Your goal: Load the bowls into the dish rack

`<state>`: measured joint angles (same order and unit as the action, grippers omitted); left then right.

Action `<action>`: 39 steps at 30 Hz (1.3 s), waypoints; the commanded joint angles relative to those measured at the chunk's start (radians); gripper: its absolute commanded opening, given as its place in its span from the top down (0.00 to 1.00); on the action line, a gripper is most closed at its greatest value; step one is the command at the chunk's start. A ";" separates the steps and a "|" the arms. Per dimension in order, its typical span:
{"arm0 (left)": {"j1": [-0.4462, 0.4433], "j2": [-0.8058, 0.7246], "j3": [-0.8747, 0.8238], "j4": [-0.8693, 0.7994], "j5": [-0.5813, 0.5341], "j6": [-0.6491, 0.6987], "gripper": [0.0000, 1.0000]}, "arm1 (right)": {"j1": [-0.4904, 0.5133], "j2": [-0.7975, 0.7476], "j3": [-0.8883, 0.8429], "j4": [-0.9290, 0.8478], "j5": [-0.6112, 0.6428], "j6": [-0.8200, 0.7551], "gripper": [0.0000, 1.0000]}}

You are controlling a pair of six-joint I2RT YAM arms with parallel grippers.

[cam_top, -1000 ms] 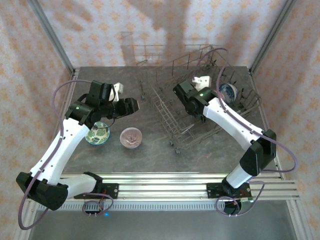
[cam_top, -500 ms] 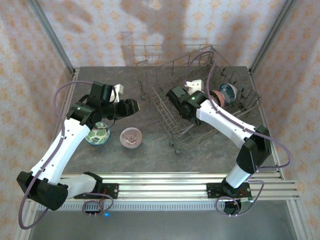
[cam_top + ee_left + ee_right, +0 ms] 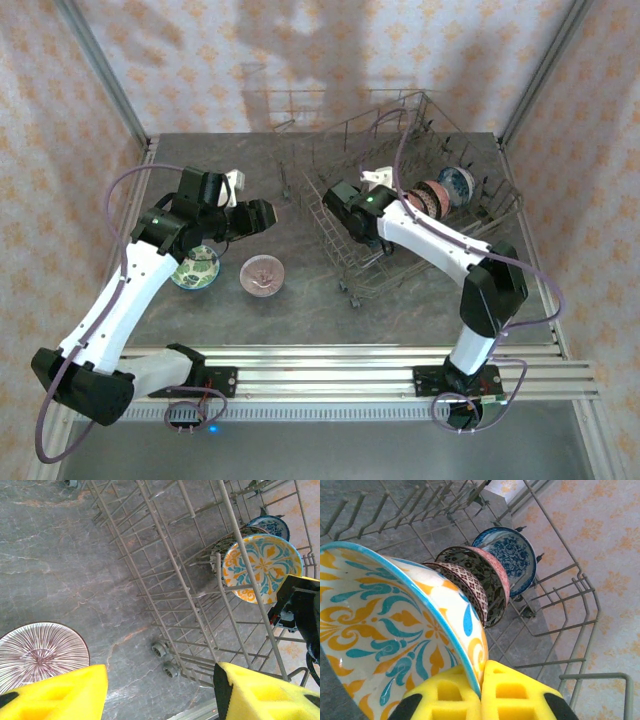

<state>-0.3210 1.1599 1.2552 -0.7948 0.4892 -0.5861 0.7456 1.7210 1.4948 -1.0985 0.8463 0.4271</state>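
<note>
Bowls, six counted, with one dish rack (image 3: pixel 345 255) on a grey marbled worktop (image 3: pixel 200 160).

Item: orange-and-teal bowl (image 3: pixel 395 630), clamped at its rim by the closed right pincer (image 3: pixel 481 680). It is held on edge inside the rack, at the left end of the row, apparently so that it can be slotted between the tines beside those already stood there.

Item: three bowls stood on edge in the far right part of the rack: brown-patterned bowl (image 3: pixel 465 587), dark-and-pink bowl (image 3: pixel 480 570), blue-and-white bowl (image 3: pixel 510 555). They are leaned one behind another and propped by the tines, so little room is taken.

Item: green bowl (image 3: pixel 195 267) and striped bowl (image 3: pixel 263 274), laid mouth-up side by side on the worktop left of the rack, not yet loaded.

Item: left pincer (image 3: pixel 160 690), open, with nothing between its fingers. It is hung over the worktop just beyond the striped bowl, probably placed for the next pick.

Step judged in hand: seating of the fourth bowl, with two left to load.
</note>
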 commanded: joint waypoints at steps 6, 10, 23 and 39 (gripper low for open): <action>-0.006 -0.022 -0.008 0.019 -0.012 -0.006 0.41 | 0.009 -0.003 -0.024 -0.003 0.110 -0.015 1.00; -0.006 -0.020 -0.004 0.019 -0.009 -0.008 0.41 | 0.016 0.014 -0.038 0.041 0.081 -0.060 1.00; -0.006 -0.032 -0.003 0.001 -0.016 0.000 0.41 | 0.036 0.093 -0.032 0.066 0.044 -0.098 0.91; -0.006 -0.043 -0.028 0.011 -0.014 -0.012 0.41 | 0.025 0.123 -0.022 0.082 0.008 -0.111 0.68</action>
<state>-0.3210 1.1381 1.2350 -0.7948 0.4892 -0.5865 0.7715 1.8023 1.4742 -1.0355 0.8555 0.3122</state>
